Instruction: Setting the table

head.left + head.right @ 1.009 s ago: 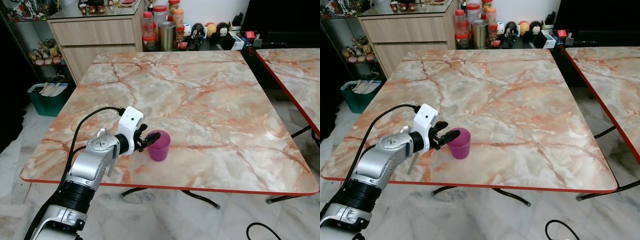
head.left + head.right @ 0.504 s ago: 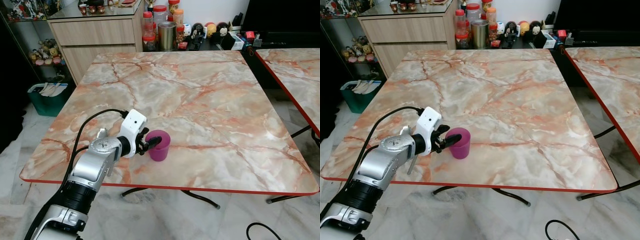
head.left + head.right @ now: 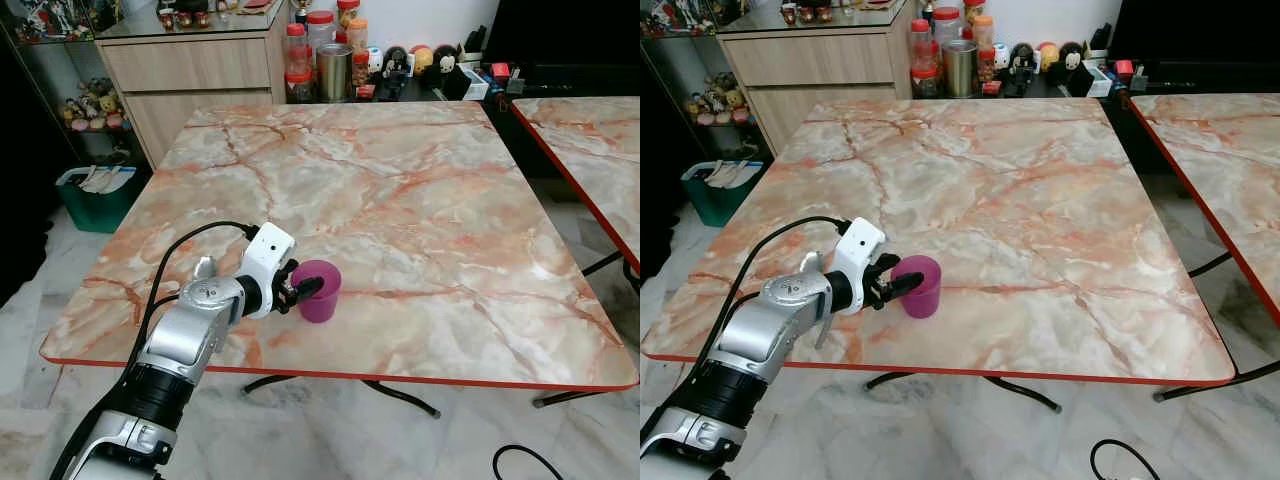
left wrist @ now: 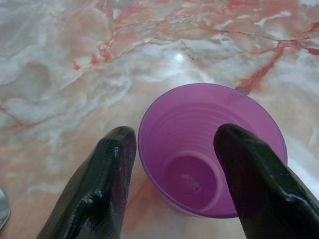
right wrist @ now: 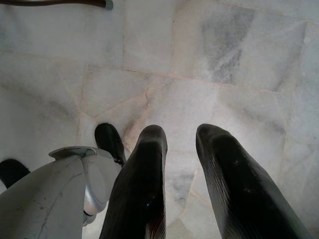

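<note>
A purple plastic cup (image 3: 318, 290) stands upright and empty on the marble table (image 3: 400, 180), near its front edge. My left gripper (image 3: 303, 290) is at the cup's rim and open. In the left wrist view the left gripper (image 4: 172, 137) straddles the cup (image 4: 199, 149) wall: one finger (image 4: 112, 169) is outside, the other (image 4: 244, 169) reaches over the rim into the cup. My right gripper (image 5: 180, 134) hangs idle above the floor tiles with a gap between its fingers and nothing in it.
A silvery utensil (image 3: 823, 325) lies on the table under my left forearm. A second marble table (image 3: 600, 130) stands to the right. Behind are a wooden cabinet (image 3: 190, 70), several jars (image 3: 320, 60) and a green bin (image 3: 95, 195).
My left wrist has edged slightly forward toward the cup. The cup has stayed where it was.
</note>
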Robot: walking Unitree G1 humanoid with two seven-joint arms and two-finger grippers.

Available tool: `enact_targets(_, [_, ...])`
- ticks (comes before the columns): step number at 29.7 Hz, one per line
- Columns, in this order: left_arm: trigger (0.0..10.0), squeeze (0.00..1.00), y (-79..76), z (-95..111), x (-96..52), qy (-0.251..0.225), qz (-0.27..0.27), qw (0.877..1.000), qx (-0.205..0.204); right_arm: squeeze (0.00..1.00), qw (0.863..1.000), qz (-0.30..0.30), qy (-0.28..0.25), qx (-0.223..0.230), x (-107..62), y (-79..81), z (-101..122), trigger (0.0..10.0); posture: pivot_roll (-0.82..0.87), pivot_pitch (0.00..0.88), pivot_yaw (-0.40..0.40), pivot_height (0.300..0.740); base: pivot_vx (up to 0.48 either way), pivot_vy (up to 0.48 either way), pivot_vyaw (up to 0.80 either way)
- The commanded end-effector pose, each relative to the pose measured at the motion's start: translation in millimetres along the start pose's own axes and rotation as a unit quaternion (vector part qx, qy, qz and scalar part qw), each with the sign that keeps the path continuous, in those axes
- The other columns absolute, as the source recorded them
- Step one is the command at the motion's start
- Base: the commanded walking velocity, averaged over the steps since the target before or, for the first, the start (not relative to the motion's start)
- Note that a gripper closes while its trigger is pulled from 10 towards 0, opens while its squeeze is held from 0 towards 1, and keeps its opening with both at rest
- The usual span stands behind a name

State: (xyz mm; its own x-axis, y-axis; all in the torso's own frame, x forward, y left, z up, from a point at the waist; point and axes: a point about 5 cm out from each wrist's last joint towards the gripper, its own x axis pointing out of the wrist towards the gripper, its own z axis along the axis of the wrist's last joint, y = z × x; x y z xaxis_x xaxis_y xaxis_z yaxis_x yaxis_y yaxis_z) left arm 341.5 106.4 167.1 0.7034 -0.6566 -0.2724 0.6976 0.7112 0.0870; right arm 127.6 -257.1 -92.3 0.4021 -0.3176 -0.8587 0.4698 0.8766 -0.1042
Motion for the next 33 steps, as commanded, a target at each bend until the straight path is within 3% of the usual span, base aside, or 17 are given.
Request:
enact_targets(1, [10.0, 0.00, 2.0, -8.5, 0.1, 0.024, 0.005, 1.000, -0.008, 0.00, 1.000, -0.005, 0.006, 0.005, -0.6, -2.5, -4.7, 10.0, 0.06, 0.094, 0.029, 0.740, 0.000, 0.000, 0.00])
enact_targets(4, [9.8, 0.00, 0.6, -9.4, 0.5, 0.028, 0.001, 1.000, -0.008, 0.00, 1.000, -0.005, 0.006, 0.005, -0.6, -2.6, -4.7, 10.0, 0.05, 0.095, 0.030, 0.740, 0.000, 0.000, 0.00])
enact_targets(6, [8.5, 0.00, 0.1, -9.5, 0.7, 0.028, 0.000, 1.000, -0.009, 0.00, 1.000, -0.005, 0.006, 0.005, -0.6, -2.6, -4.8, 10.0, 0.06, 0.094, 0.030, 0.740, 0.000, 0.000, 0.00])
enact_targets(10, [8.5, 0.00, 0.0, -9.5, 0.7, 0.028, 0.000, 1.000, -0.009, 0.00, 1.000, -0.005, 0.006, 0.005, -0.6, -2.6, -4.8, 10.0, 0.06, 0.094, 0.030, 0.740, 0.000, 0.000, 0.00])
enact_targets(11, [0.0, 0.00, 0.0, -9.3, 0.7, 0.028, 0.000, 1.000, -0.010, 0.00, 1.000, -0.005, 0.006, 0.005, -0.6, -2.7, -4.7, 10.0, 0.06, 0.094, 0.029, 0.740, 0.000, 0.000, 0.00])
enact_targets(33, [0.0, 0.00, 7.5, -1.0, -2.1, 0.008, 0.021, 1.000, -0.016, 0.00, 1.000, -0.004, 0.004, 0.004, -0.6, -3.1, -4.3, 10.0, 0.06, 0.089, 0.025, 0.740, 0.000, 0.000, 0.00])
